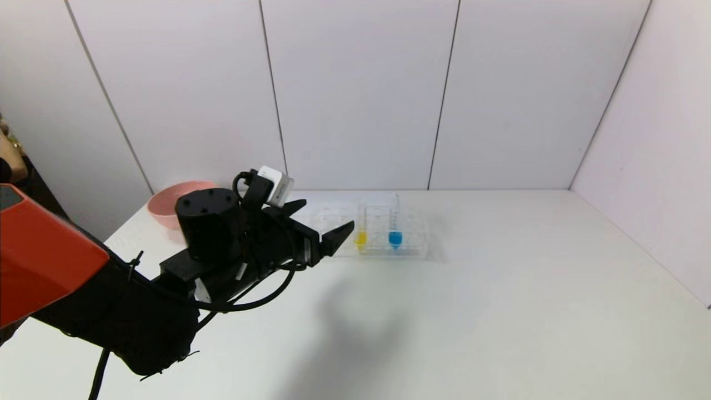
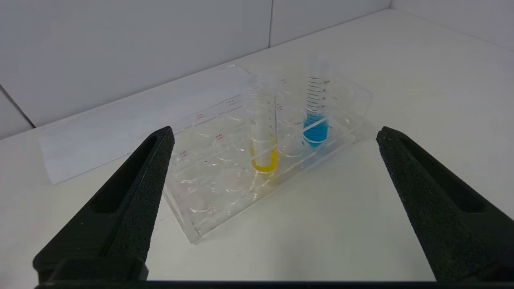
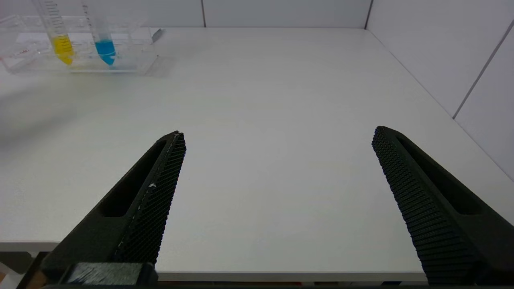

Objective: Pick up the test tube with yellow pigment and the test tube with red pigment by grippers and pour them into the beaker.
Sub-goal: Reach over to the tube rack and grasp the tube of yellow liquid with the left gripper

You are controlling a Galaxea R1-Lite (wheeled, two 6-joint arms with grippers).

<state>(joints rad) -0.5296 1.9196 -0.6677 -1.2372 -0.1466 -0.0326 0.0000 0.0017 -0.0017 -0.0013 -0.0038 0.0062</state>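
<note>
Left tool: my left tool [image 1: 325,222] hangs above the surface [image 1: 500,311], jaws spread wide and empty, aimed at the rack. I judge it is lined up this way so the yellow tube can pass between the jaws.

Right tool: my right tool [image 3: 277,138] hangs raised at the near edge of the surface, well apart from the rack, jaws also wide and holding nothing. It looks parked.

Yellow tube: the test tube with yellow pigment [image 2: 263,124] stands upright in the rack, on the side nearest my left tool. It is slim and clear, printed with a scale, with yellow liquid pooled at its base.

Blue tube: a blue-liquid tube [image 2: 316,106] stands upright just beside it, not part of the job.

Rack: the clear tube rack [image 2: 209,200] holds both tubes steady; its other wells look empty.

Red tube and beaker: I cannot find either in these views.

Pink bowl: a pink bowl [image 1: 166,203] sits at the far left, partly hidden behind my left arm.
</note>
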